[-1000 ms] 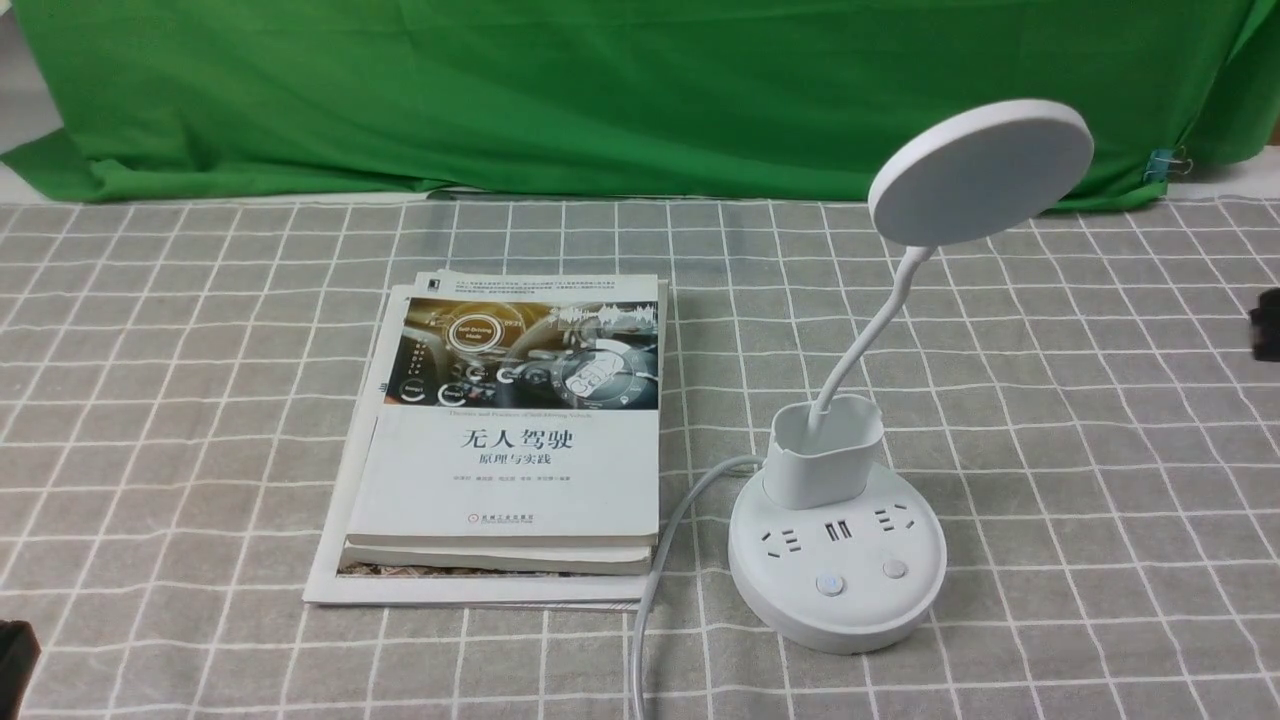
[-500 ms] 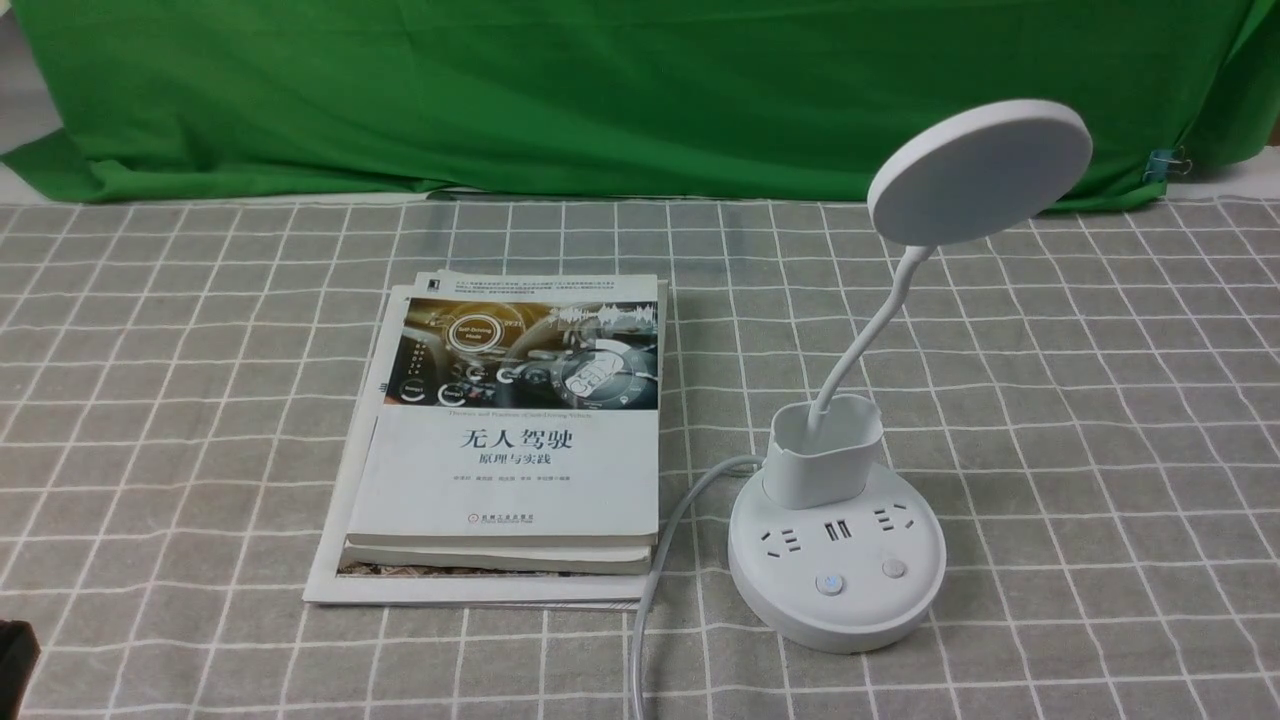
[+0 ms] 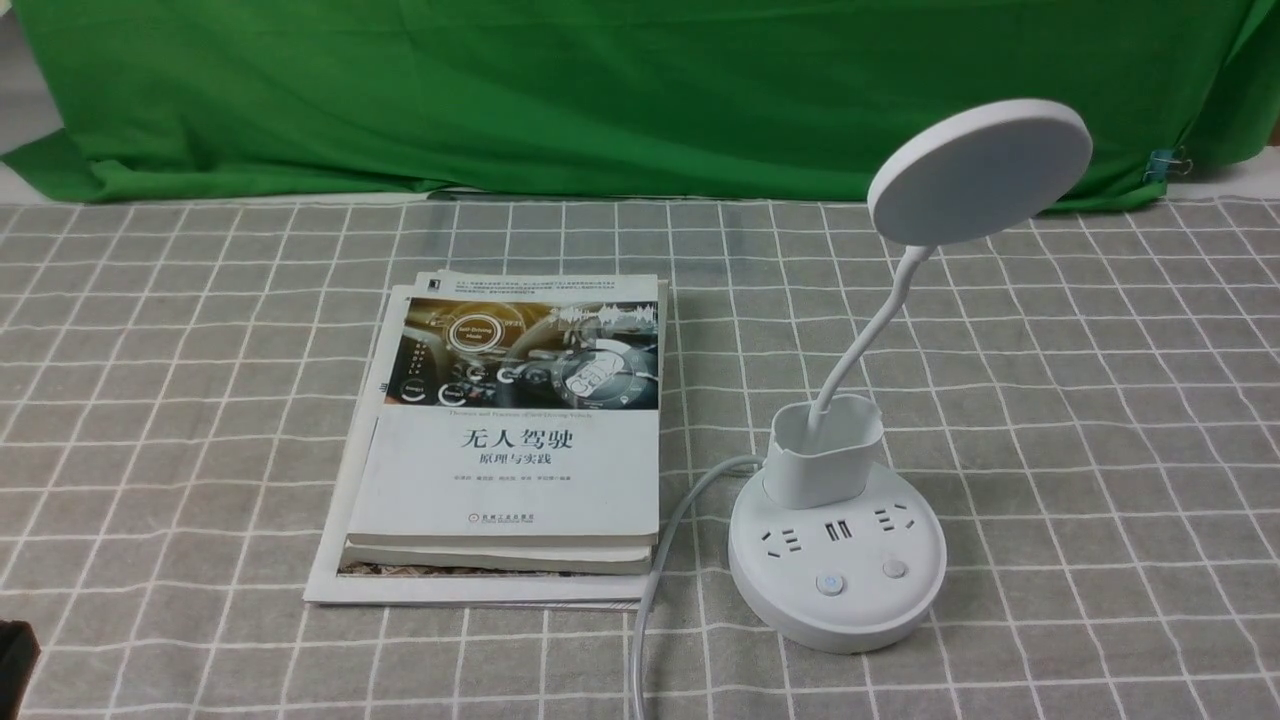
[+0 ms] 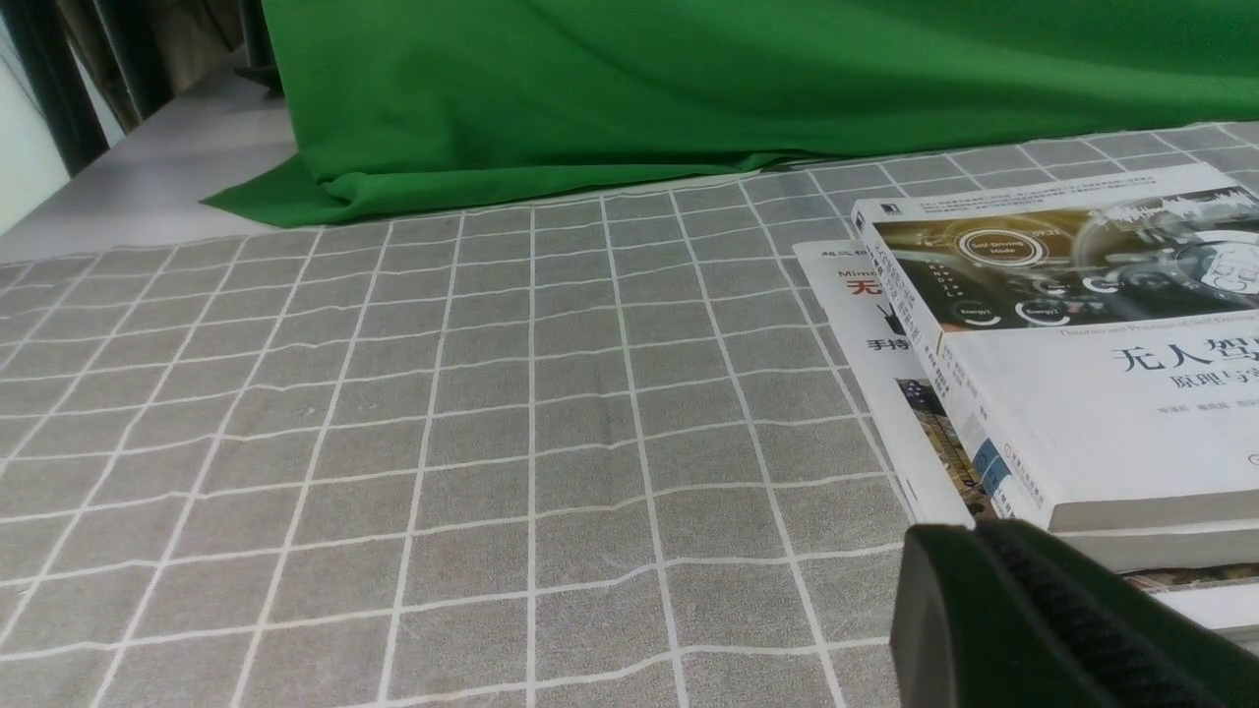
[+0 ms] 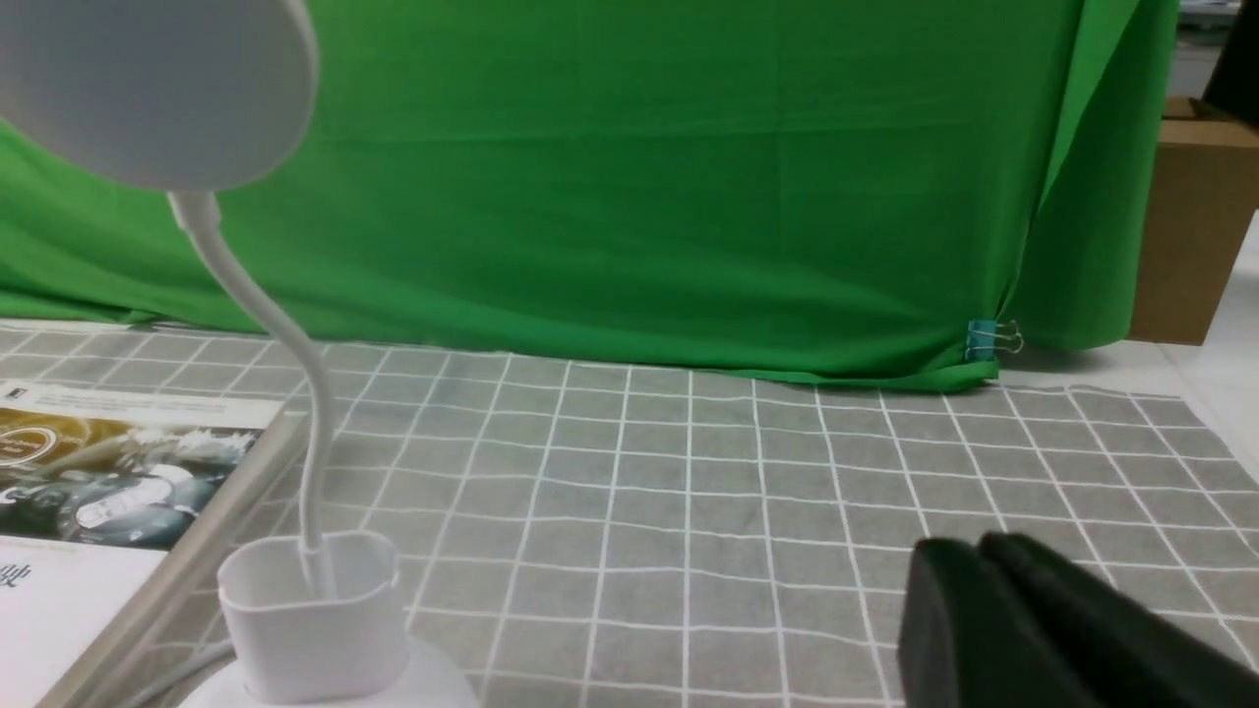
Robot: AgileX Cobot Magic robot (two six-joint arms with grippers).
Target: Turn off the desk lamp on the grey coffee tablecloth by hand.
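Note:
The white desk lamp (image 3: 836, 560) stands on the grey coffee tablecloth (image 3: 1100, 420) at the front right, with two buttons on its round base and its disc head (image 3: 980, 170) raised. The lamp also shows in the right wrist view (image 5: 310, 600). My left gripper (image 4: 969, 541) is shut and empty, low beside the books; only a dark corner of it (image 3: 15, 650) shows at the front view's left edge. My right gripper (image 5: 969, 551) is shut and empty, to the right of the lamp, out of the front view.
A stack of books (image 3: 510, 440) lies left of the lamp; the lamp's white cord (image 3: 660, 560) runs along its right edge to the front. A green backdrop cloth (image 3: 600, 90) hangs behind. A cardboard box (image 5: 1190, 216) stands far right.
The right arm, seen at the front view's right edge a second ago, has withdrawn out of that view. The lamp and books have not moved.

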